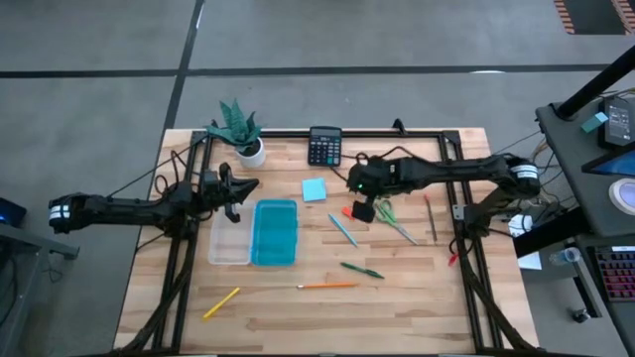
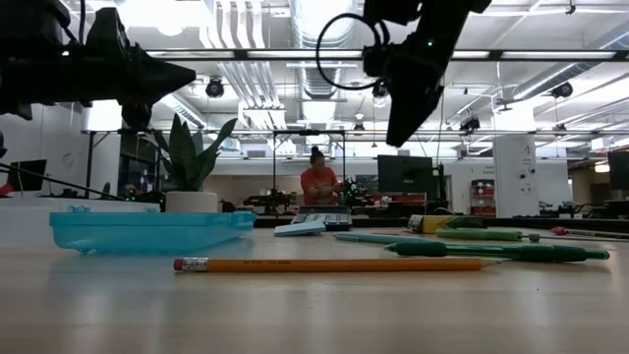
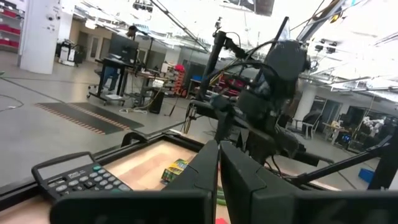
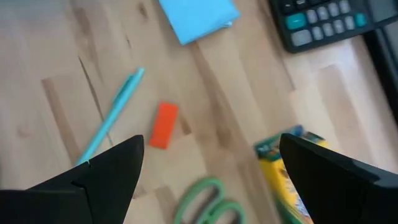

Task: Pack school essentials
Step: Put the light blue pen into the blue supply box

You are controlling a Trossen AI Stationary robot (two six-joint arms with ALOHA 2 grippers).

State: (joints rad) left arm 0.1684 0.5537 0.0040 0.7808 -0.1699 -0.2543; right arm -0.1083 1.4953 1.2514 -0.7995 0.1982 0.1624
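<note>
Nowhere legible print on crayon box [image 4: 287,171]

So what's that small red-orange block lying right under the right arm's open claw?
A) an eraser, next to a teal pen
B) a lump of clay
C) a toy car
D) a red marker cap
A: the right wrist view looks down between the open fingers of the right gripper at a flat red eraser on the wood, with a teal pen lying just beside it.

The right tool [image 4: 208,168] hangs with fingers spread wide, while the left tool [image 3: 219,163] is closed.
</note>
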